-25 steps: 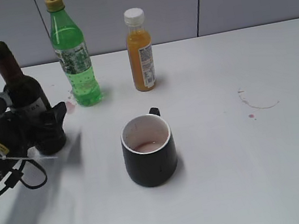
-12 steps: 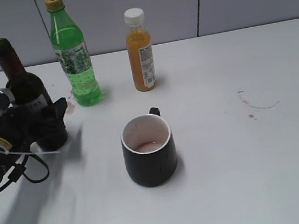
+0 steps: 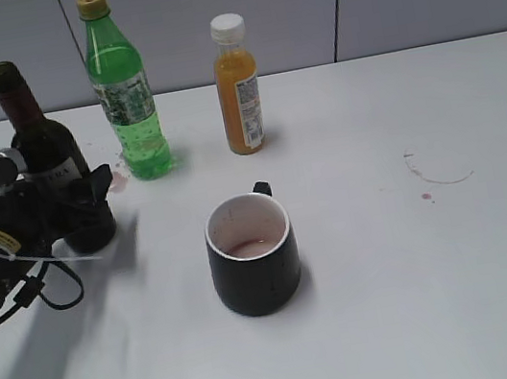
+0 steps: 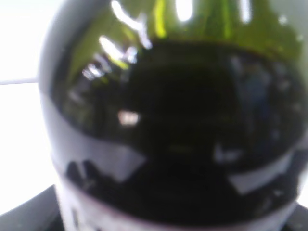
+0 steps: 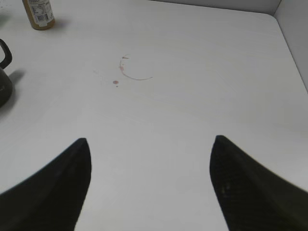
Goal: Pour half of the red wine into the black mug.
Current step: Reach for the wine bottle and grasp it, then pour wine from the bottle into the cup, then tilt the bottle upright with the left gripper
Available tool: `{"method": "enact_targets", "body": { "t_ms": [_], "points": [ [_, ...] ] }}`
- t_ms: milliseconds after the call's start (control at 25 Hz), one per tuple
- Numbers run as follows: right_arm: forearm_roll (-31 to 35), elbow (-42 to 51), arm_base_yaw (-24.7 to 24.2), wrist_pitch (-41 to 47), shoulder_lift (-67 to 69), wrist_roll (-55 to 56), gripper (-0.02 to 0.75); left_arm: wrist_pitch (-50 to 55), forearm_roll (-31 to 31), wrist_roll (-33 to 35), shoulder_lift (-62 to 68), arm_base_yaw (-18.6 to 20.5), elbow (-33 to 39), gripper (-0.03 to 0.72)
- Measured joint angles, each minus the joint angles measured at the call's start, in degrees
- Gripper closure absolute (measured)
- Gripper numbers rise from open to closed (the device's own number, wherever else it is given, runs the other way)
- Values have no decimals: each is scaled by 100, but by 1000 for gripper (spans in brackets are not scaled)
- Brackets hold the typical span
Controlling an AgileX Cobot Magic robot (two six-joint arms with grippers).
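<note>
At the far left of the exterior view, the left gripper [image 3: 76, 204] brackets the lower body of the small dark green glass wine bottle [image 3: 45, 156] with its long neck and white label. Its dark fingers flank the glass, but whether they have actually clamped it I cannot tell. In the left wrist view the bottle [image 4: 173, 125] fills the frame. Against the picture a second ago, the bottle stands more upright and a little further back, and the gripper has shifted with it.

Next along the back come a bright green plastic bottle [image 3: 125, 94] and a small orange juice bottle with a white cap [image 3: 238, 85]. The squat matte black mug [image 3: 252, 253] with its pink-stained white inside sits nearer the camera, well apart from the wine.

To do this step well, I judge the fingers should close squarely on the body below the shoulder before any lift.

The right gripper [image 5: 149, 159] hangs with its fingers spread wide over the bare white table [image 5: 202, 96], holding nothing
</note>
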Motion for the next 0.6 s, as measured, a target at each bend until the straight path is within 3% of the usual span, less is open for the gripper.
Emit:
{"method": "enact_targets", "body": {
  "t_ms": [320, 600],
  "points": [
    [0, 0, 0, 0, 0, 0, 155, 46, -201, 0, -125, -70, 136, 153],
    [0, 0, 0, 0, 0, 0, 155, 378, -1147, 480, -649, -656, 700, 155]
  ]
}}
